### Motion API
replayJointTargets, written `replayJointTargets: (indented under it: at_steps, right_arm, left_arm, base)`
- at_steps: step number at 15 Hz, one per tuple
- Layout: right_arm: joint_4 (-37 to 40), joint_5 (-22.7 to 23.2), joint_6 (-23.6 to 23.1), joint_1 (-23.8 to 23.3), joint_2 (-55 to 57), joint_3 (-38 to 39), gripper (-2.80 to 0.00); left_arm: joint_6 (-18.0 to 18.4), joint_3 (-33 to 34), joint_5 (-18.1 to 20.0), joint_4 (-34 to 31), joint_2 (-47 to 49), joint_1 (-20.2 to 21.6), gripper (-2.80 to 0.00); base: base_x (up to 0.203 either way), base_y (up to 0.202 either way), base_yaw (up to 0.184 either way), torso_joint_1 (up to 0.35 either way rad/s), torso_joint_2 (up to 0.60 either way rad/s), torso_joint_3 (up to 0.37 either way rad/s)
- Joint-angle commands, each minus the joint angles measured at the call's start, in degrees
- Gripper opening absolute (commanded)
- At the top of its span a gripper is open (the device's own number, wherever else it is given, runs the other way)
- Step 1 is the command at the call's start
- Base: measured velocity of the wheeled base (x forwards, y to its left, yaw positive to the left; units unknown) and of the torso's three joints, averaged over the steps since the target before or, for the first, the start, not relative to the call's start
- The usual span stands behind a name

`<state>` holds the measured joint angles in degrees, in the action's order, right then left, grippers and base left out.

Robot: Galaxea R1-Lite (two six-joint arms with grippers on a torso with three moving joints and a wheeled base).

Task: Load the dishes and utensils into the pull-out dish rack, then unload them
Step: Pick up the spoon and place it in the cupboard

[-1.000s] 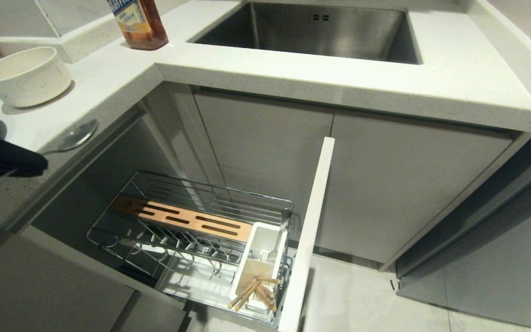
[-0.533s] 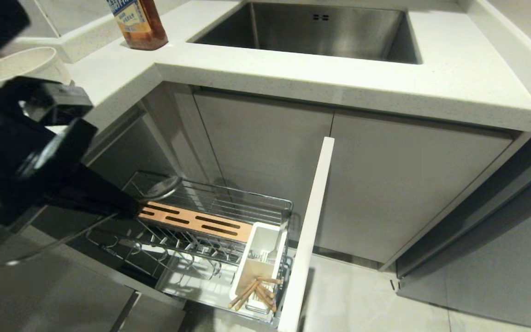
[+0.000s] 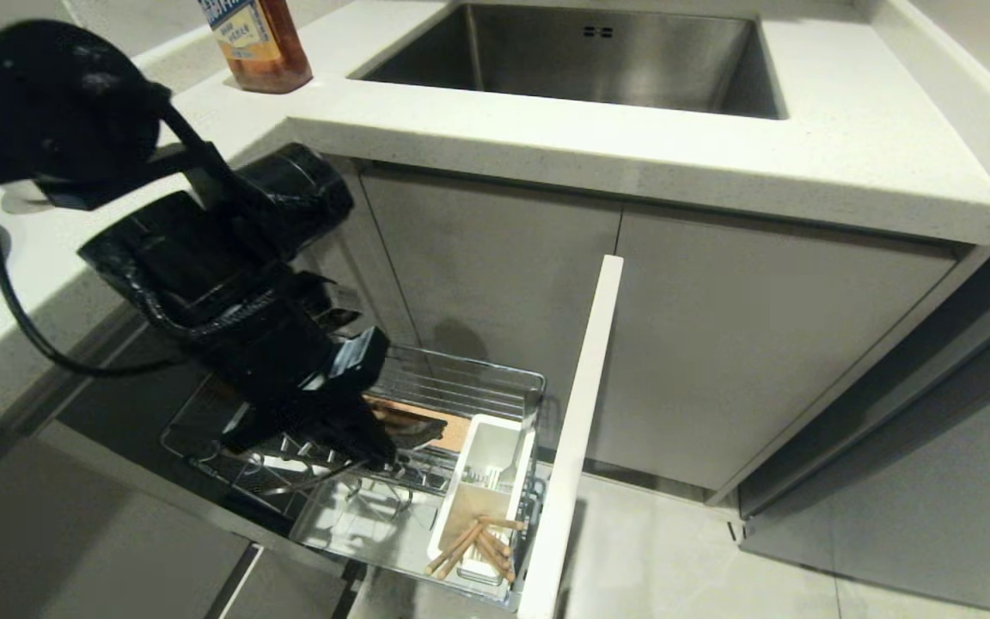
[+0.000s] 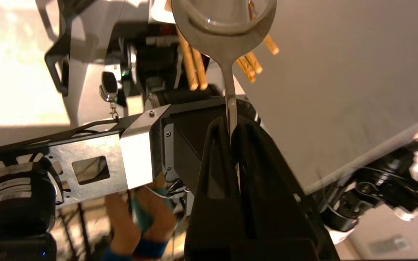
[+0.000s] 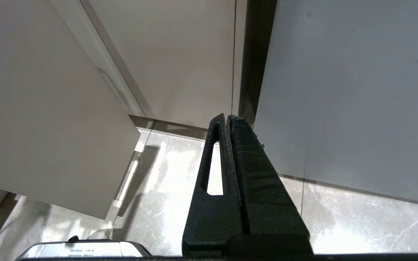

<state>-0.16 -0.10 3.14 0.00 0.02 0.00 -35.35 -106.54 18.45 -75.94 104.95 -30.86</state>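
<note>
Head view: left hand (image 3: 375, 447) pinching the spoon (image 4: 227, 43) low over the dish rack (image 3: 495, 376), beside the utensil holder (image 3: 516, 430).

1. The right gripper (image 5: 229, 116) points ahead toward the cabinet fronts, its two black fingers (image 5: 247, 174) pressed together with nothing between them.
2. Pale cabinet doors (image 5: 180, 54) stand ahead of it, split by a dark vertical gap (image 5: 252, 58).
3. Below lies a marbled grey floor (image 5: 347, 214).
4. A pale panel (image 5: 45, 119) stands to one side.
</note>
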Motion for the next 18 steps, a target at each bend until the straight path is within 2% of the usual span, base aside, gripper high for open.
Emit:
replayJointTargets:
  at_steps: [1,9,18]
  right_arm:
    - [-0.02,0.01,0.03,0.0,0.03,0.0,-2.8]
    - [-0.02,0.01,0.03,0.0,0.04,0.0,-2.8]
    - [-0.02,0.01,0.03,0.0,-0.02,0.0,-2.8]
  left_arm:
    - [-0.23,-0.89,0.18,-0.46,5.03,-1.33,-2.8]
    - [-0.33,-4.46,0.27,-0.47,12.0,-3.89,-2.8]
    - [-0.18,-4.82,0.1,4.8,17.91,-4.12,-2.8]
  base:
    - [0.0,0.0,0.0,0.0,0.0,0.0]
    - [0.0,0.0,0.0,0.0,0.0,0.0]
    - [0.0,0.0,0.0,0.0,0.0,0.0]
